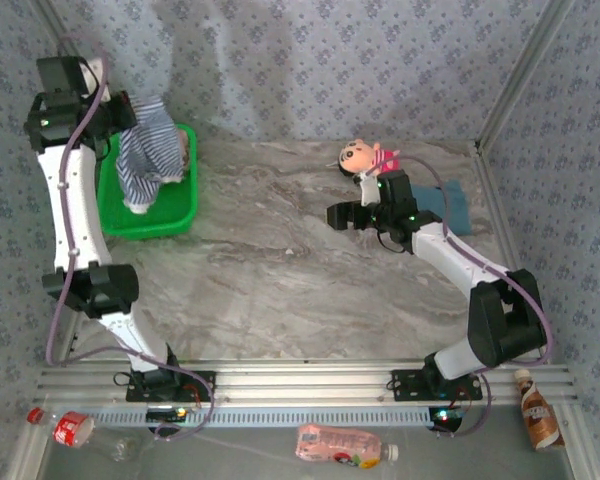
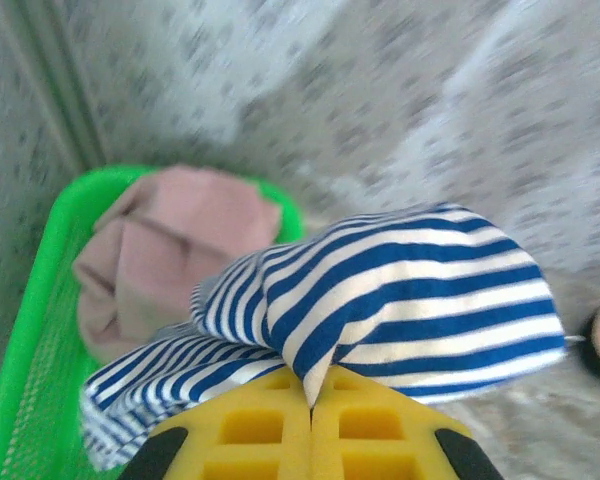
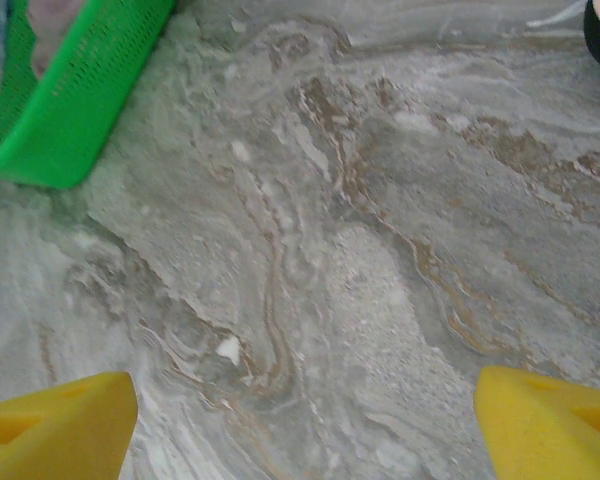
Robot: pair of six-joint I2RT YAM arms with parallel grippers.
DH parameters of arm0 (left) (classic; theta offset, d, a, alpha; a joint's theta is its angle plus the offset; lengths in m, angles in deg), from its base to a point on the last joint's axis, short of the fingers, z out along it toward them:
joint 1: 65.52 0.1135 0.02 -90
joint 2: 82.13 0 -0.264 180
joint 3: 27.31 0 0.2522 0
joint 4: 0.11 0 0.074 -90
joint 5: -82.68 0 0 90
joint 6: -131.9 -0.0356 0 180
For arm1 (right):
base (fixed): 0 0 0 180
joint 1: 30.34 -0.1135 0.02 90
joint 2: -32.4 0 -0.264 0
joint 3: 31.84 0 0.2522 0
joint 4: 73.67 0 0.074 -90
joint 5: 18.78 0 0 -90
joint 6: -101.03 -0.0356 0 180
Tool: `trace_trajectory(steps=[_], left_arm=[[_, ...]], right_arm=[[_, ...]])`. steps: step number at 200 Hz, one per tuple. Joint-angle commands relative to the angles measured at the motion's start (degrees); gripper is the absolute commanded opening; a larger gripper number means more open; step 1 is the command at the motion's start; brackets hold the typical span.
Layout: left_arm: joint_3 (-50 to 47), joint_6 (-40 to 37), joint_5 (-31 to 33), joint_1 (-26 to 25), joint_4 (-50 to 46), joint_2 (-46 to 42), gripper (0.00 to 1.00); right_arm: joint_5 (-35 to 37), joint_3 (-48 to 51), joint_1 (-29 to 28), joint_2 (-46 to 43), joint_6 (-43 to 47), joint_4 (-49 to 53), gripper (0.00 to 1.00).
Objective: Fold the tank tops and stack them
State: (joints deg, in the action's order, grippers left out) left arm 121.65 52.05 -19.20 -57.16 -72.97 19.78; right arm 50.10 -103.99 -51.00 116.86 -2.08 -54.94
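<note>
While the left gripper (image 2: 310, 405) pinches the striped tank top (image 1: 150, 150) above the green basket (image 1: 183, 218), the right gripper (image 1: 342, 215) hangs over the table (image 1: 270, 280) with its jaws spread.
The striped top dangles lengthwise from pressed-together jaws, with the mauve-pink tank top (image 2: 170, 250) bunched in the basket just beneath. Folding room lies to its right and nearer, so I'd guess the left arm carries it there. At far right, the teal-blue tank top (image 1: 452, 205) lies under the right arm.
</note>
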Motion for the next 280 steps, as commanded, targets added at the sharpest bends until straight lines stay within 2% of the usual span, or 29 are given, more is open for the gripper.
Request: trace_trajectory(steps=[1, 23, 38, 60, 88, 115, 138, 168, 177, 186, 204, 225, 251, 280], left_arm=[[0.7, 6.1, -6.4, -4.5, -2.8, -4.7, 0.0], [-0.3, 9.9, -6.6, -12.0, -2.1, -8.0, 0.0], [1.0, 11.0, -3.0, -18.2, -2.9, -9.3, 0.0], [0.2, 15.9, -4.2, -26.5, -0.2, -10.5, 0.0], [-11.8, 22.7, -3.6, -35.9, 7.5, -12.1, 0.0], [-34.1, 30.7, -4.3, -39.9, 19.7, -13.7, 0.0], [-51.2, 38.6, -2.1, -42.6, 35.2, -11.9, 0.0], [-59.4, 40.6, 2.7, -43.2, 43.2, -2.8, 0.0], [-58.7, 40.1, 2.3, -42.8, 43.7, 0.7, 0.05], [-56.3, 38.0, 2.5, -42.6, 42.3, 3.9, 0.11], [-48.5, 31.5, 10.1, -42.5, 30.6, 9.4, 0.17], [-43.3, 28.8, 13.3, -40.3, 19.8, 13.0, 0.43], [-44.1, 27.5, 15.1, -40.3, 13.7, 9.5, 0.57], [-47.8, 30.3, 16.0, -42.7, 8.9, 1.6, 0.68]], right_arm=[[-2.9, -3.1, -0.3, -3.1, -3.8, -2.9, 0.89], [-4.1, -3.6, -0.2, -5.2, -3.7, -2.3, 0.89], [-4.9, -3.2, -0.2, -7.2, -3.3, -1.9, 0.89], [-6.3, -2.3, 0.0, -10.4, -2.0, -0.7, 0.89], [-6.1, 1.0, 0.3, -15.8, -0.8, 0.9, 0.89], [-4.8, 5.2, 0.8, -21.0, 0.6, 6.3, 0.88], [-3.4, 10.5, 1.0, -25.7, 0.6, 10.0, 0.87], [-1.2, 18.1, 0.5, -29.6, -2.5, 11.7, 0.84], [-0.1, 20.0, -0.1, -30.1, -3.6, 11.8, 0.83], [1.2, 21.6, -1.2, -30.0, -4.1, 12.0, 0.82], [3.8, 23.8, -2.3, -28.1, -5.4, 11.2, 0.81], [5.9, 23.4, -2.9, -23.0, -5.4, 9.4, 0.78], [7.3, 20.0, -2.4, -14.6, -4.2, 5.1, 0.75], [2.7, 15.9, -0.5, -3.8, -4.5, 0.3, 0.73]])
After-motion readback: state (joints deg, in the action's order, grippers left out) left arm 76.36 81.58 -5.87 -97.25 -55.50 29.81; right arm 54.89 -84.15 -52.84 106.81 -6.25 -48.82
